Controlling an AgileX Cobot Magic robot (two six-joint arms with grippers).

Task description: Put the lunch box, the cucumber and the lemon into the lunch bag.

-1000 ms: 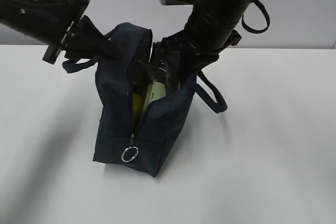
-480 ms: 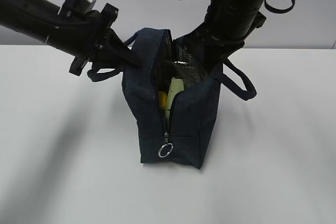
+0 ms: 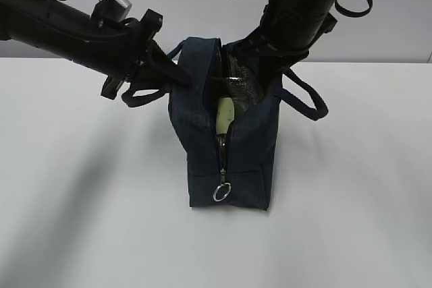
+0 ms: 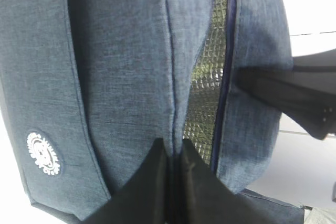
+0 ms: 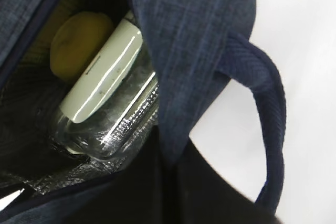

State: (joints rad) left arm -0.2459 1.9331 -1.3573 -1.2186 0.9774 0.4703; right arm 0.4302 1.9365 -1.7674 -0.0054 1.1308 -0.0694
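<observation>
The navy lunch bag (image 3: 233,160) stands on the white table, with its top zipper open. My left gripper (image 3: 183,76) is shut on the bag's left wall near the top; the left wrist view shows it (image 4: 172,148) pinching the fabric edge beside the silver lining. My right gripper (image 3: 262,65) is shut on the right wall, which also shows in the right wrist view (image 5: 170,156). The lunch box (image 5: 102,80), with its pale green lid, lies inside the bag and peeks through the opening (image 3: 223,114). The lemon (image 5: 79,43) lies beside it inside. The cucumber is hidden.
The zipper's metal ring pull (image 3: 222,192) hangs at the bag's near end. Loop handles hang out on the left (image 3: 145,94) and on the right (image 3: 307,102). A white round logo (image 4: 43,153) sits on the left side. The white table (image 3: 351,200) surrounds the bag.
Both arms and the bag have shifted to the right. The opening looks narrower now. The yellow lemon no longer shows in the exterior view.
</observation>
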